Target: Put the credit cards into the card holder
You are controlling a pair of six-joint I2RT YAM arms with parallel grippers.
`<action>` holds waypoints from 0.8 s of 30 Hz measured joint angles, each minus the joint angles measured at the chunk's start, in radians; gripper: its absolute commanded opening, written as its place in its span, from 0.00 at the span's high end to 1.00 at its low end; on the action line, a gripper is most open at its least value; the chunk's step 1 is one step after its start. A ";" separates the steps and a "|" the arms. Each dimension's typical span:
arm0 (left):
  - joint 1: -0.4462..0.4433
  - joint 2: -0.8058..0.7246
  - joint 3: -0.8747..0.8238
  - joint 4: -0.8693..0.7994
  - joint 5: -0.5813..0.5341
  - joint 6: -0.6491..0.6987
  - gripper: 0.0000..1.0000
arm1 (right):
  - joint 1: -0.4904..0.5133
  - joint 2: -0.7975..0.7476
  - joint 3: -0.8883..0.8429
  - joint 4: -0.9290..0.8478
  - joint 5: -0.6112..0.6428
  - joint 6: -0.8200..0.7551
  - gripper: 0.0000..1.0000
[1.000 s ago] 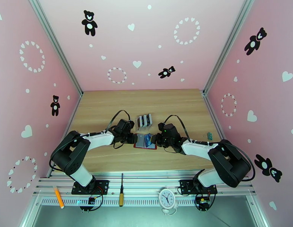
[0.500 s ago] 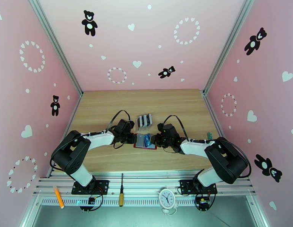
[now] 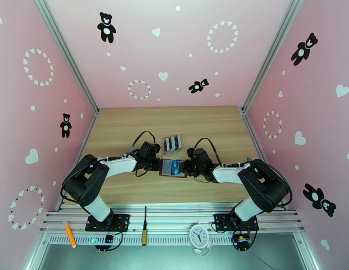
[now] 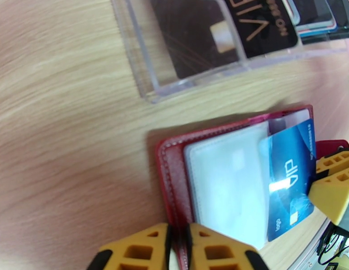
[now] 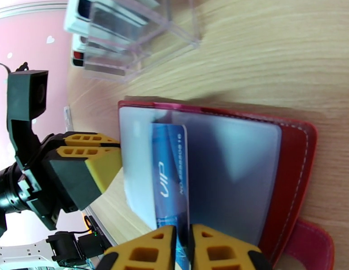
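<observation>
Wallet (image 3: 167, 173) lies open and flat on the counter (image 3: 129, 127), mid-counter between the two arms, red cover down, clear pockets (image 4: 228, 176) facing up. The snap tab (image 5: 309, 239) sticks out on the side of the right arm.

Left pincer (image 4: 176, 248) is narrow. Its yellow fingers (image 4: 138, 248) are closed on the wallet's red outer edge, and the stitched border runs right into the gap. From the right wrist it sits at the far edge of the pocket sheet (image 5: 116, 149).

Right pincer (image 5: 182, 253) is also narrow, nipping the long edge of the blue card (image 5: 169, 176). The card lies lengthwise over the pockets, "VIP" print up, roughly mid-wallet. Can't tell if its far edge is inside a pocket or just on top.

From above, both pincers (image 3: 157, 166) (image 3: 183, 168) meet at the wallet from opposite sides, low to the counter.

Clear rack (image 3: 172, 143) stands just behind the wallet, not touching it. A black card (image 4: 246, 19) with gold "VIP" and a few more cards stand in its slots.
</observation>
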 measured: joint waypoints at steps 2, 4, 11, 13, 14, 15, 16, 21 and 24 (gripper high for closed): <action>0.000 0.001 0.001 0.000 0.000 0.000 0.82 | 0.000 0.001 -0.001 0.005 0.000 0.000 0.82; 0.000 0.002 0.001 0.000 0.000 0.000 0.83 | 0.000 0.001 -0.001 0.010 -0.001 0.000 0.82; 0.000 0.005 0.002 0.000 0.000 0.000 0.84 | 0.000 0.016 -0.001 0.015 -0.001 0.000 0.82; 0.000 0.005 0.003 0.000 0.000 0.000 0.84 | 0.001 0.023 0.000 0.014 -0.001 -0.001 0.82; 0.000 0.005 0.003 0.000 0.000 0.000 0.85 | 0.002 0.026 0.000 0.013 -0.001 -0.001 0.83; 0.000 0.005 0.003 0.000 0.000 0.000 0.85 | 0.005 0.029 0.002 0.011 -0.002 -0.001 0.82; 0.000 0.005 0.003 0.000 0.000 0.000 0.86 | 0.008 0.031 0.006 0.008 -0.001 -0.001 0.82; 0.000 0.006 0.003 0.000 0.000 0.000 0.86 | 0.033 0.031 0.042 -0.038 0.003 -0.016 0.82; 0.000 0.006 0.003 0.000 0.000 0.000 0.86 | 0.048 0.031 0.072 -0.076 0.009 -0.034 0.81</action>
